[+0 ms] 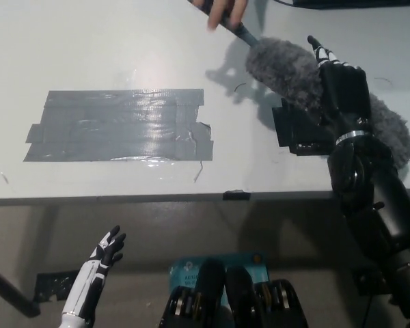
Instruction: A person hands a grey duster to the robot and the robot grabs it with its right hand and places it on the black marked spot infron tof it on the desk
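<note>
A fluffy grey duster (287,72) hangs slanted over the desk's right side, its head running from the upper middle down to the right. A person's hand (224,9) at the top edge holds its dark handle. My black right hand (342,82) lies against the duster's head and covers its middle, with fluff showing on both sides of it. How it grips is hidden. Under the duster and the hand lies the black marked spot (295,131), partly covered. My white left hand (101,262) rests open at the lower left, below the desk edge.
A wide patch of grey tape strips (119,126) is stuck to the white desk (68,41) left of centre. A small black tab (236,195) sits on the desk's front edge. A blue box (184,272) lies on the floor below.
</note>
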Controlling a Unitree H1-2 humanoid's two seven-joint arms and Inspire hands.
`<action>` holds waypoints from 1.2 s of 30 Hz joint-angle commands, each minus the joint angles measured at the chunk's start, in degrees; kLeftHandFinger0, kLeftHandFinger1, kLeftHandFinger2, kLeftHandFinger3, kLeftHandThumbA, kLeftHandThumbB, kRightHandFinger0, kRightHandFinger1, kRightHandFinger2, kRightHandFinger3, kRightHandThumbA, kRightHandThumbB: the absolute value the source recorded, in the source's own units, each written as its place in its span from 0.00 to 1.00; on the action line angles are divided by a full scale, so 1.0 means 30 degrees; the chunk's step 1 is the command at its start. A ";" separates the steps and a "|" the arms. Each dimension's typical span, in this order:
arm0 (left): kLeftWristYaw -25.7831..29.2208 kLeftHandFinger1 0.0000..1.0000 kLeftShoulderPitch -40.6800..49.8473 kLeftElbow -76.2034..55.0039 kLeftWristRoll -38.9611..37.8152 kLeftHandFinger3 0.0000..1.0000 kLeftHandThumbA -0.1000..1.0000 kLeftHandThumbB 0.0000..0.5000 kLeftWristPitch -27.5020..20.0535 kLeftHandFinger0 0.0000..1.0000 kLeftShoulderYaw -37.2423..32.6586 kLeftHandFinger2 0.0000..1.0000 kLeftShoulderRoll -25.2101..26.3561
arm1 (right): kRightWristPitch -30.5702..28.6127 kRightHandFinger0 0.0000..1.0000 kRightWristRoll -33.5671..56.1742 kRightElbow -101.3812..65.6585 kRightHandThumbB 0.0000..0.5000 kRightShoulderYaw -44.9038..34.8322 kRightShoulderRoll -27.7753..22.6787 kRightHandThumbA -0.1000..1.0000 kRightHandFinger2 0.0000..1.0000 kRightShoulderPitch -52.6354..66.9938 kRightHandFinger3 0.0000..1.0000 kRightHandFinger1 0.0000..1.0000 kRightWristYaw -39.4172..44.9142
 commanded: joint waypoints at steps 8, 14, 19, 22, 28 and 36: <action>-0.0278 1.00 -0.0417 -0.0282 0.0008 1.00 1.00 0.32 -0.0501 1.00 0.0039 1.00 0.0379 | -0.1934 0.08 0.2525 -0.1187 0.33 -0.0271 -0.1580 0.00 0.96 -0.2095 1.00 0.64 0.1300; -0.0341 1.00 -0.0642 -0.0329 -0.0117 1.00 1.00 0.36 -0.0317 1.00 0.0073 1.00 0.0390 | -0.2780 0.20 0.6258 0.0098 0.29 -0.1016 -0.2216 0.00 0.98 -0.3819 1.00 0.71 0.4996; -0.0447 1.00 -0.0713 -0.0258 -0.0350 1.00 1.00 0.35 -0.0377 1.00 0.0091 1.00 0.0383 | -0.2304 0.20 0.6967 0.2067 0.30 -0.0417 -0.2928 0.00 0.98 -0.5542 1.00 0.69 0.8122; -0.0489 1.00 -0.0793 -0.0184 -0.0446 1.00 1.00 0.35 -0.0363 1.00 0.0079 1.00 0.0344 | -0.2737 0.19 0.6679 0.3111 0.33 0.0380 -0.3446 0.00 0.98 -0.6095 1.00 0.70 0.9361; -0.0551 1.00 -0.0967 -0.0175 -0.0545 1.00 0.99 0.35 -0.0317 1.00 0.0100 1.00 0.0385 | -0.2148 0.23 0.6380 0.3474 0.38 0.1982 -0.4234 0.00 1.00 -0.6737 1.00 0.75 1.2402; -0.0581 1.00 -0.1118 -0.0213 -0.0391 1.00 1.00 0.36 -0.0309 1.00 0.0030 1.00 0.0465 | -0.0343 1.00 0.6568 0.4003 0.67 0.3715 -0.5287 0.39 1.00 -0.7731 1.00 1.00 1.8120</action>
